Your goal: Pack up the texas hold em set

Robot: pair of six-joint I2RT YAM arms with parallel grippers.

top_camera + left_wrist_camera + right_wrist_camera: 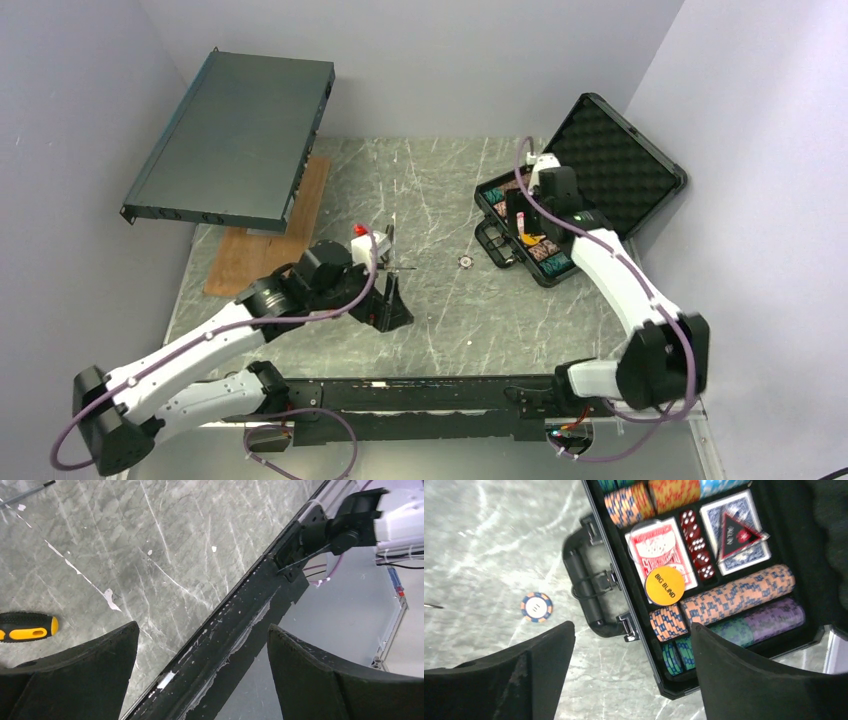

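Hovering the right gripper (631, 627), fingers spread and empty, over the open black case (615, 165) at the far right of the table (440, 190). Lying in its tray: chip rows (739, 592), red deck (659, 545), dice (698, 545), blue deck (734, 530), a yellow BIG BLIND button (665, 585) overlapping the red deck. Resting loose outside, on the handle side, one striped chip (536, 607). Hanging likewise spread and empty near a screwdriver (25, 627), the left gripper (202, 626).

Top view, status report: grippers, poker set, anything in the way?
Both open, empty: left gripper at near table edge, right gripper above open black plastic case. One striped orange-blue chip loose on table outside case. Black-and-yellow-handled screwdriver lies near left gripper.
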